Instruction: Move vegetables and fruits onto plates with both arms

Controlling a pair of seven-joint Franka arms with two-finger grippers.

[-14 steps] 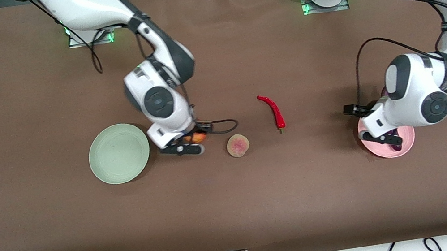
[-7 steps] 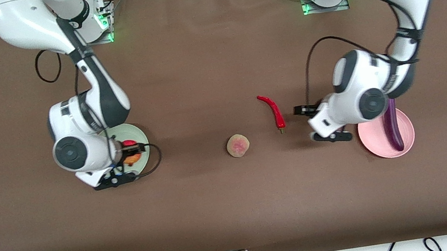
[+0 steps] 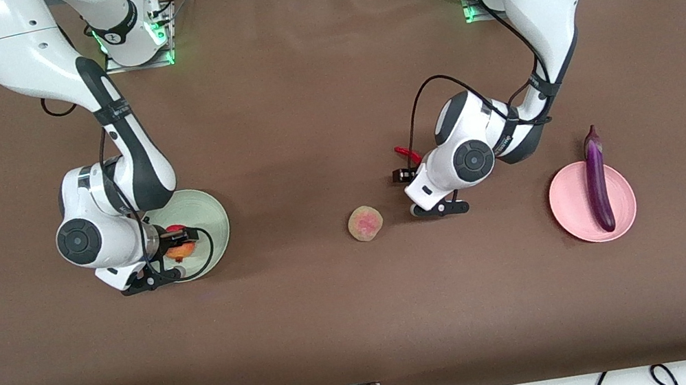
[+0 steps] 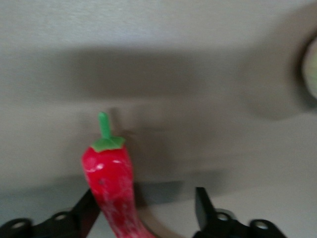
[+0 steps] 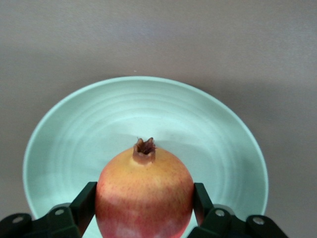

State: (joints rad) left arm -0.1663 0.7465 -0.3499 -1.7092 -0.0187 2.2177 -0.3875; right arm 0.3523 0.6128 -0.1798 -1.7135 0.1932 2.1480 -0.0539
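Right gripper point(image 5: 143, 210) clamped on red-yellow pomegranate point(image 5: 144, 194), left gripper point(image 4: 143, 210) apart over glossy chili point(image 4: 110, 186)

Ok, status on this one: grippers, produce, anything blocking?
Right gripper shut on pomegranate over green plate. Left gripper open around chili pepper. Eggplant on pink plate; peach untouched. Nothing blocking.

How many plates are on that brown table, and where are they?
2. A round pale green plate lies toward the right arm's end, partly under that arm's end effector. A round pink plate lies toward the left arm's end, with the long purple eggplant on it.
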